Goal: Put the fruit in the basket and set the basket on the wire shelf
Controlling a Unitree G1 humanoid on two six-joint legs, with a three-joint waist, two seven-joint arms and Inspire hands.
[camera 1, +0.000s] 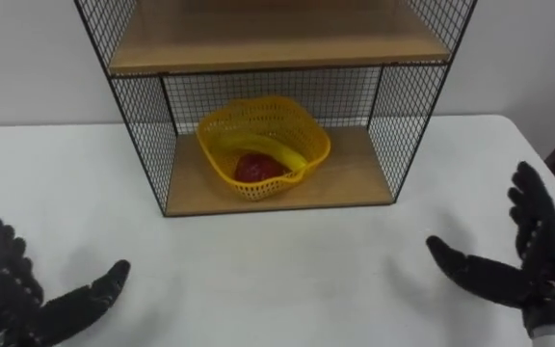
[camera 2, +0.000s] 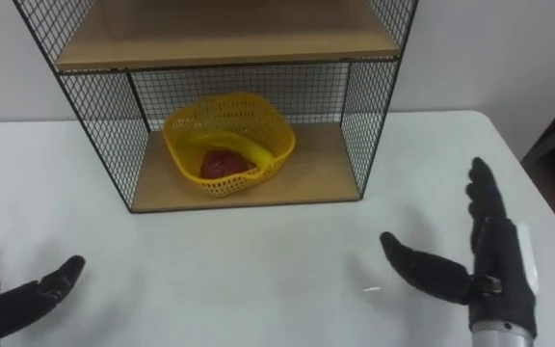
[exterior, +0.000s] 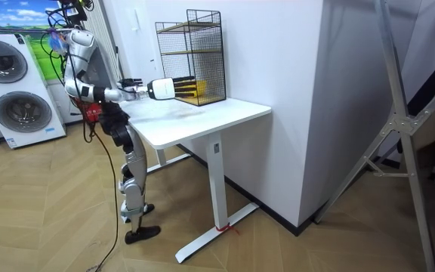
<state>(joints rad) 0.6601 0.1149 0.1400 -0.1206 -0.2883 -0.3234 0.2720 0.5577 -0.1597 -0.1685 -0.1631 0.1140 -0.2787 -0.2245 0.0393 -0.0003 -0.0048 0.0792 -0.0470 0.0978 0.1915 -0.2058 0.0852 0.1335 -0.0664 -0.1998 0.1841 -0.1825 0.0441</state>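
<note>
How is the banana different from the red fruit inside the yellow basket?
The banana is yellow; the red fruit is dark red. The banana is long and curved; the red fruit is round. The banana stretches across the basket towards its rim; the red fruit sits low in the middle. Both lie inside the yellow basket, which stands on the lower board of the wire shelf.

readable text: none | labels: none | numbers: none | signs: none legible in any view
</note>
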